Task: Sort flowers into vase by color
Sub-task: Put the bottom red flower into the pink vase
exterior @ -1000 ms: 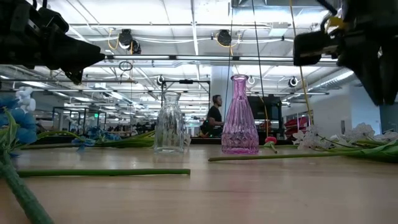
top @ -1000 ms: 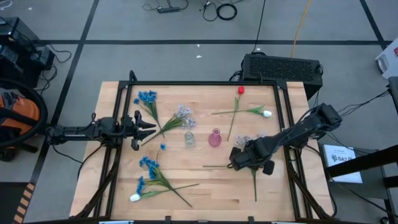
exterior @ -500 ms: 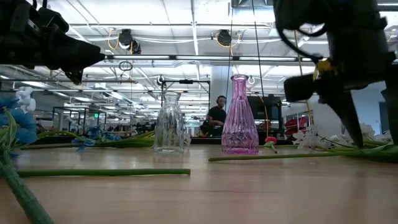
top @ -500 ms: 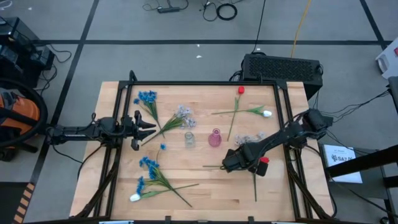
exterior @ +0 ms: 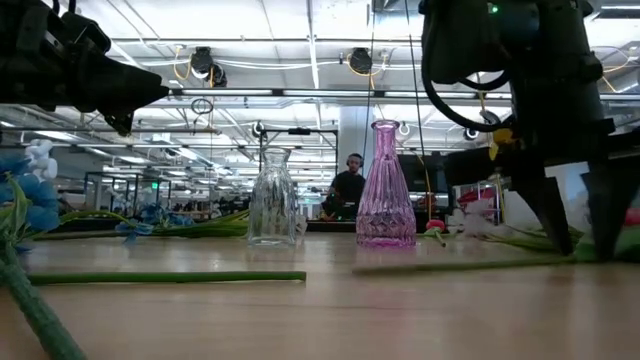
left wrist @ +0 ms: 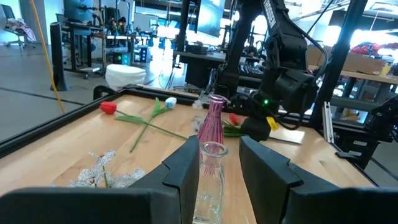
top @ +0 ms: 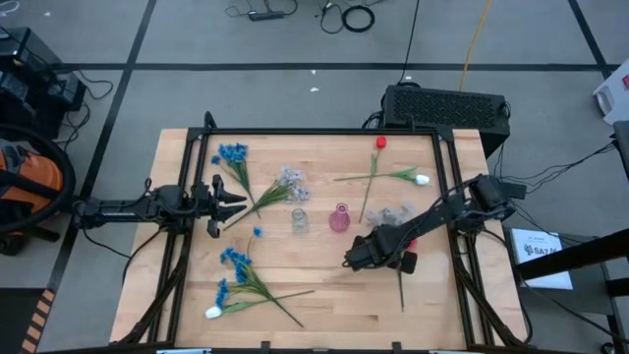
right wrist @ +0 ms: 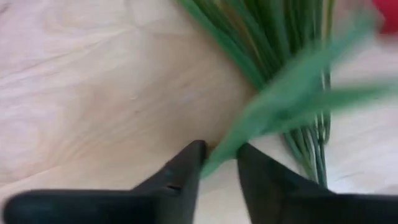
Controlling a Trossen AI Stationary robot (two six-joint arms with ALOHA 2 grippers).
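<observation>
My right gripper (top: 356,256) is down at the table, near of the pink vase (top: 339,218), closing on a leaf of a red tulip (right wrist: 273,43) that lies flat there. A red bud (top: 411,243) shows beside the wrist. The clear vase (top: 299,220) stands left of the pink one. Loose on the wood lie blue clusters (top: 233,154), a lavender-white spray (top: 290,182), crossed red (top: 380,143) and white tulips (top: 421,180), and blue sprays with a white bud (top: 239,275). My left gripper (top: 234,200) waits open above the table's left side. My right gripper has a green leaf (right wrist: 219,154) of the red tulip between its two fingers (right wrist: 186,171), near the leaf's free end. The fingers (exterior: 560,235) come from above, pointing down, their ends at the tabletop. The spray's stems still lie on the wood.
A long green stem (exterior: 170,277) lies across the near part of the table. Lavender-white blooms (top: 393,216) rest just far of the right wrist. Black rails (top: 324,131) border the table. Bare wood shows between the vases and the near edge.
My right gripper has come down from above the table to its surface and moved toward the table's left edge. The green stem beside it has shifted a little toward the near edge. The left arm has kept still.
</observation>
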